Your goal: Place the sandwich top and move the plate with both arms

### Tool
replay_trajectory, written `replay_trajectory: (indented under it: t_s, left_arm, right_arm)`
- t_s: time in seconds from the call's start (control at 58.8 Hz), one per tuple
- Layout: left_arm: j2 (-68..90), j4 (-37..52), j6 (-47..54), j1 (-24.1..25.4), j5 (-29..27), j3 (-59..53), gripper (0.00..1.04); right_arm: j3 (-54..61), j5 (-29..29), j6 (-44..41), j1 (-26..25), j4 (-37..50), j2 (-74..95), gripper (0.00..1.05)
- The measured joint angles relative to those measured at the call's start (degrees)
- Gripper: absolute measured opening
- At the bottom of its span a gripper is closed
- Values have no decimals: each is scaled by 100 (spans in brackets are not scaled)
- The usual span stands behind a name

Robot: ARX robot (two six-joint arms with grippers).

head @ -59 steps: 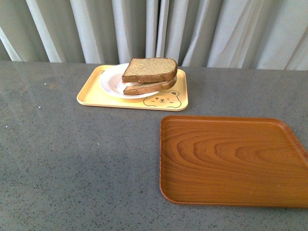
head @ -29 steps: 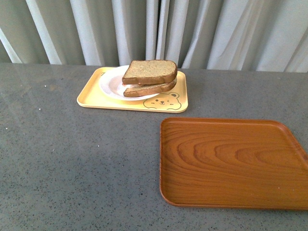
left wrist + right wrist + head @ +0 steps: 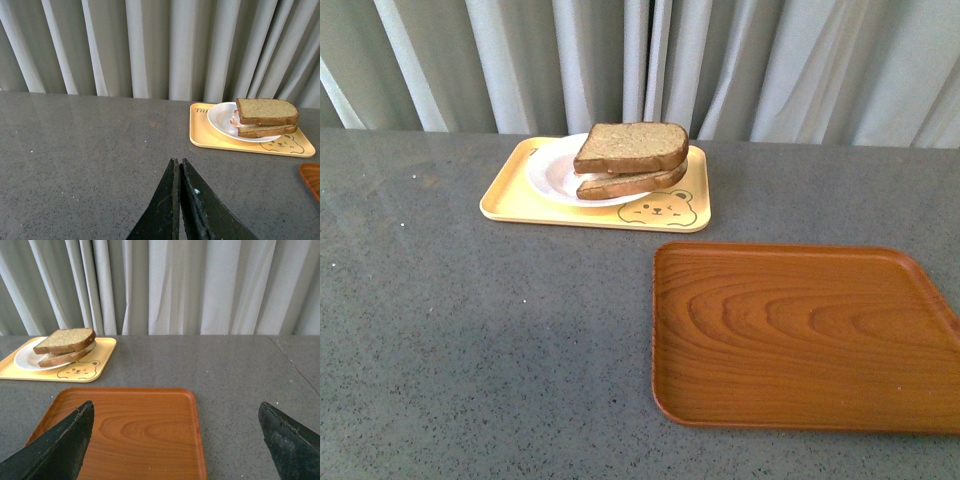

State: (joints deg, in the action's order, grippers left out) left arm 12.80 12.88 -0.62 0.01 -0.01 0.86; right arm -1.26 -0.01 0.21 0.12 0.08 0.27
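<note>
Sandwich top (image 3: 630,146) sits on lower slice (image 3: 625,182), stack on plate (image 3: 552,172), upper centre. Left gripper (image 3: 178,192) closed, empty; right gripper (image 3: 175,440) spread wide, empty; plate move pending.

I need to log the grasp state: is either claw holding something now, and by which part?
Nothing is held. The left claw is shut on nothing above the bare table. The right claw is open over the wooden tray. The sandwich top lies on the sandwich.

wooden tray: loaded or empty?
Empty. The wooden tray shows bare wood grain in the front and right wrist views; the plate sits on the yellow tray.
</note>
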Motion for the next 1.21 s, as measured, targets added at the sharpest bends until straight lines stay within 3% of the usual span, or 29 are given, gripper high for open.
replay_trajectory:
  t_s: [0.221, 0.306, 0.629, 0.833, 1.054, 1.139, 1.207]
  left_arm:
    - [-328, -330, 0, 0, 0, 0, 2]
    - [-1001, -1189, 2, 0, -2, 2, 2]
    - [-1191, -1290, 0, 0, 0, 2, 2]
    - [-1191, -1290, 2, 0, 0, 2, 35]
    - [-1193, -1290, 2, 0, 0, 2, 85]
    - [-1193, -1290, 9, 0, 0, 2, 97]
    - [-1193, -1290, 15, 0, 0, 2, 95]
  right_arm:
    - [0, 0, 2, 0, 0, 0, 96]
    - [0, 0, 2, 0, 0, 0, 96]
    - [0, -2, 0, 0, 0, 0, 96]
    - [0, 0, 0, 0, 0, 0, 96]
    - [0, 0, 2, 0, 0, 0, 96]
    - [0, 0, 0, 0, 0, 0, 96]
    - [0, 0, 0, 0, 0, 0, 96]
